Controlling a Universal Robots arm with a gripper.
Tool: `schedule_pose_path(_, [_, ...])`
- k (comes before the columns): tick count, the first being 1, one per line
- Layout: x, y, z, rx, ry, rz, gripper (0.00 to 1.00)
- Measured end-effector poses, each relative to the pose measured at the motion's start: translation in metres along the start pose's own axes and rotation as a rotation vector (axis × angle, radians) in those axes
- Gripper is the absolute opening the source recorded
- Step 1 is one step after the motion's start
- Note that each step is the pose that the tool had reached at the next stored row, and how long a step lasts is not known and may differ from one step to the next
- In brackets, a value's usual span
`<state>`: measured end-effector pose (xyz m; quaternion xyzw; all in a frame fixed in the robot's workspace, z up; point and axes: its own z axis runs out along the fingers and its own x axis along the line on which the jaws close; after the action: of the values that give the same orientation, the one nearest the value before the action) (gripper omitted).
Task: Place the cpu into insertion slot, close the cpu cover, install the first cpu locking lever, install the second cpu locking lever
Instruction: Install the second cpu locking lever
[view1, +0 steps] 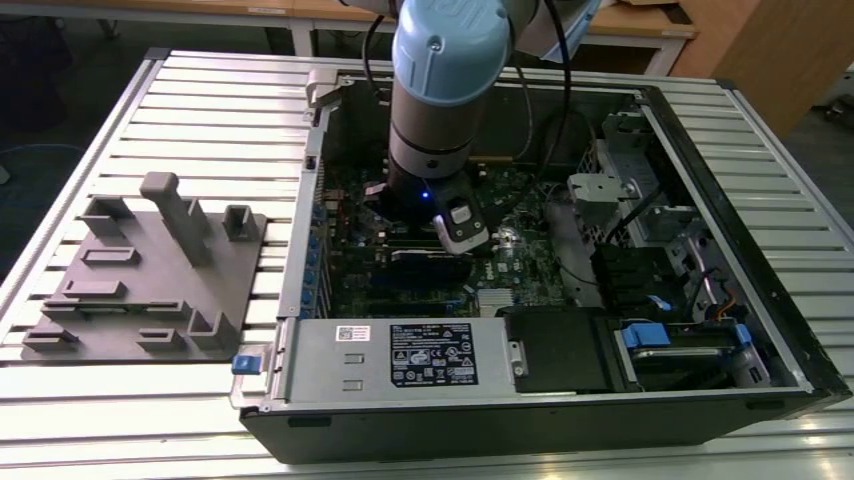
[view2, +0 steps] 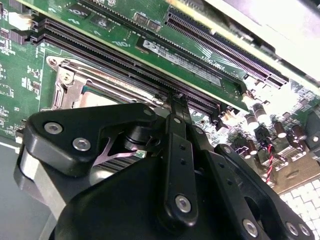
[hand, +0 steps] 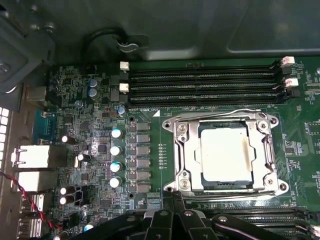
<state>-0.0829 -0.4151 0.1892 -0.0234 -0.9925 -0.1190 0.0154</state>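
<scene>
The cpu (hand: 223, 152), a pale silvery square, lies in the insertion slot (hand: 272, 186) on the green motherboard. The cpu cover (hand: 186, 150) lies flat around it, its cut-out showing the chip face. A thin wire locking lever (hand: 215, 114) runs along the socket edge nearest the memory slots. My gripper (hand: 173, 212) hovers just off the opposite socket edge. In the second wrist view the gripper (view2: 178, 100) is shut, its tips together just above the board beside the socket frame (view2: 67, 82); I see nothing between them. In the exterior view the gripper (view1: 400, 212) reaches down inside the open computer case.
Long black memory slots (hand: 200, 82) flank the socket. In the exterior view, the case walls (view1: 300, 200) enclose the arm, with a power supply (view1: 400, 355) at the front and drive bays (view1: 667, 340) at the right. A grey fixture plate (view1: 147, 280) lies on the table at the left.
</scene>
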Motion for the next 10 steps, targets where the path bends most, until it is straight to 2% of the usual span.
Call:
schedule_pose_path(5, [0.0005, -0.0001, 0.0006, -0.0036, 0.0009, 0.0, 0.11])
schedule_pose_path(9, [0.0013, -0.0009, -0.0004, -0.0116, 0.0025, 0.0, 0.11])
schedule_pose_path(10, [0.0011, -0.0005, -0.0001, -0.0154, 0.0028, 0.0, 0.11])
